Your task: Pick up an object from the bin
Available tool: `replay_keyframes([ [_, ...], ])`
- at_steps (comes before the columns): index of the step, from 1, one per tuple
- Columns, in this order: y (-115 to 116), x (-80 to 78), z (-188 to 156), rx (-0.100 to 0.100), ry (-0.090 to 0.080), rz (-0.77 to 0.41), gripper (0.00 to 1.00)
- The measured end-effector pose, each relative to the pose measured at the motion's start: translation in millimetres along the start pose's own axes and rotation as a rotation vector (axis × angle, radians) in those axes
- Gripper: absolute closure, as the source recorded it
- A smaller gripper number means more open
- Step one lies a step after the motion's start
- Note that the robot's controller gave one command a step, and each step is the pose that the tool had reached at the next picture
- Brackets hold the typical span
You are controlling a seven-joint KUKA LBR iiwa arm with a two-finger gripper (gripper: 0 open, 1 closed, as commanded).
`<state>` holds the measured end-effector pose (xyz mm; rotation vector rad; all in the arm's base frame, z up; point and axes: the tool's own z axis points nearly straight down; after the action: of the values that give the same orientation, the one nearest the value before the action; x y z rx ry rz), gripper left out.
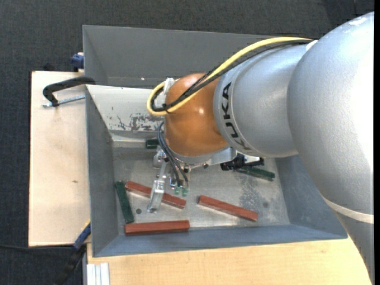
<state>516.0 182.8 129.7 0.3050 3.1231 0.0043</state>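
Under the claw [157, 199], its opening impossible to tell, lies a slanted red bar [139, 189].

We look down into the grey bin [148, 55] from above and a bit from its near side, so we see the inside of its far wall. We are close. The big arm [279, 100] hides the bin's right side.

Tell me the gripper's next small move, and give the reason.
Probably lower the gripper a little, straight down onto the red-brown bar beneath it in the left half of the bin. It hangs over that bar's middle. The dark green bar to the left and the second red-brown bar by the near wall both lie clear of the gripper.
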Motion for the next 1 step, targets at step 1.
replay_keyframes([
  [1,7.8,2.6,56.9,0.001,0.004,0.051,0.0],
])
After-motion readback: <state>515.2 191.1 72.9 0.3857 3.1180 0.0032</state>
